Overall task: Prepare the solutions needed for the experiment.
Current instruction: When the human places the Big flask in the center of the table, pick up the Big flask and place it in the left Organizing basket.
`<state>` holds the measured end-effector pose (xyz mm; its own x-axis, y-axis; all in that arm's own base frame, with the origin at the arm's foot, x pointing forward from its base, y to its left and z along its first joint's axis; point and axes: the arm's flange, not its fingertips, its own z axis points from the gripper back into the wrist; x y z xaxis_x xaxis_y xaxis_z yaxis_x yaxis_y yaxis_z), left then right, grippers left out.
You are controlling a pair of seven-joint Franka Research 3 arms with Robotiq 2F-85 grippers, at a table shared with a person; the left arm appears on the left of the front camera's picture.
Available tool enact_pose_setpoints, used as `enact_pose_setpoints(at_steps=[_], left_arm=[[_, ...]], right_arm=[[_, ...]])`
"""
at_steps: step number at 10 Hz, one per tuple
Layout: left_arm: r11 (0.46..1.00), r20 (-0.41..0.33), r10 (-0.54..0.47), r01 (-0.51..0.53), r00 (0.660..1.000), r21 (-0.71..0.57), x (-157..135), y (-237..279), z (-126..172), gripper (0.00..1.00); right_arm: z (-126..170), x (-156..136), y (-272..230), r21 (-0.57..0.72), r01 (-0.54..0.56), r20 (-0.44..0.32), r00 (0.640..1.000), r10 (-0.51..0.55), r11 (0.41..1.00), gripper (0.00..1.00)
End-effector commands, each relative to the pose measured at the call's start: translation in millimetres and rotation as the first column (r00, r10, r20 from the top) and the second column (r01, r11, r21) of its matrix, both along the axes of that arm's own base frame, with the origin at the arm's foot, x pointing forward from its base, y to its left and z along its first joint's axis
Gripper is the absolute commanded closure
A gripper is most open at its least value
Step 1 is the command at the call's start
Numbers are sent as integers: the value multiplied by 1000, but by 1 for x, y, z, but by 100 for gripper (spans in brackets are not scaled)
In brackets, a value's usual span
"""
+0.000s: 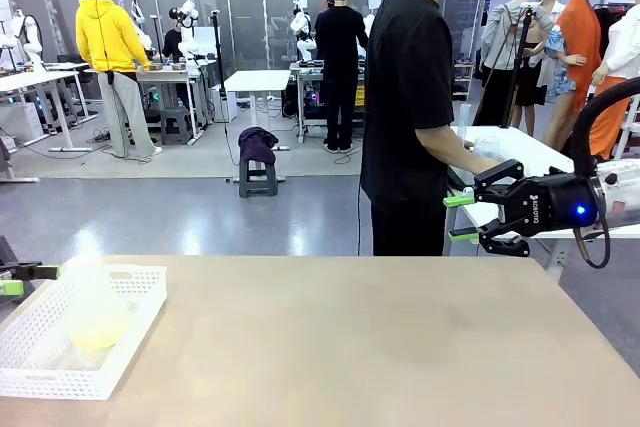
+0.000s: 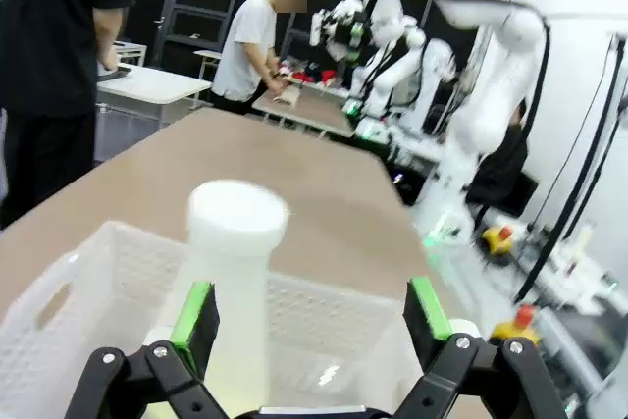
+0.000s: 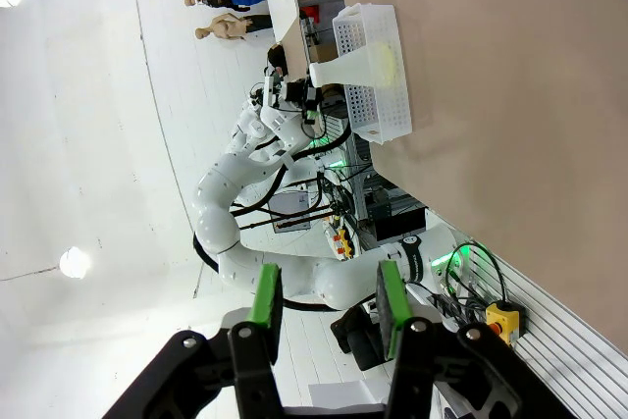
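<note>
A translucent conical flask (image 1: pixel 92 309) with pale yellow-green solution (image 1: pixel 97 328) stands in a white perforated plastic basket (image 1: pixel 130 332) at seven o'clock on the matte tan table (image 1: pixel 350 337). The left gripper (image 2: pixel 312 316), spread wide and empty, flanks its white-capped neck. The right gripper (image 1: pixel 459 218), part open, holds nothing at three o'clock.

the flask (image 2: pixel 234 272) is blurred, and the basket (image 1: pixel 40 367) is cut off at the left edge.
</note>
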<state>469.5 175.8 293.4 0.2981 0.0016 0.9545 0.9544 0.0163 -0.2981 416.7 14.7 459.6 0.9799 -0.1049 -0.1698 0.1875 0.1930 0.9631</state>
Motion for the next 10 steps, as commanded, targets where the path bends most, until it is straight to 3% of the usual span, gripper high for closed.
enact_pose_setpoints(at_steps=[1,2,3,5,7,8,10], left_arm=[[998,-284,-33,18,958,-57,-22,-21,29,3],[994,-433,-63,19,899,-104,-29,-21,36,3],[996,-584,-58,3,810,-94,-39,-18,45,3],[995,-755,-79,12,651,-94,-52,-12,59,3],[996,-865,-87,58,493,-67,-57,-12,68,3],[994,-893,-103,78,437,-76,-56,-9,71,3],[986,-902,-121,159,415,-60,-55,-5,71,3]], right_arm=[[2,-1,0,4,1,6,1000,-1,1000,50],[2,-1,0,4,1,6,1000,-1,1000,50],[2,-1,0,4,1,6,1000,-1,1000,50],[2,-1,0,4,1,6,1000,-1,1000,50],[2,-1,0,4,1,6,1000,-1,1000,50],[2,-1,0,4,1,6,1000,-1,1000,50],[2,-1,0,4,1,6,1000,-1,1000,50]])
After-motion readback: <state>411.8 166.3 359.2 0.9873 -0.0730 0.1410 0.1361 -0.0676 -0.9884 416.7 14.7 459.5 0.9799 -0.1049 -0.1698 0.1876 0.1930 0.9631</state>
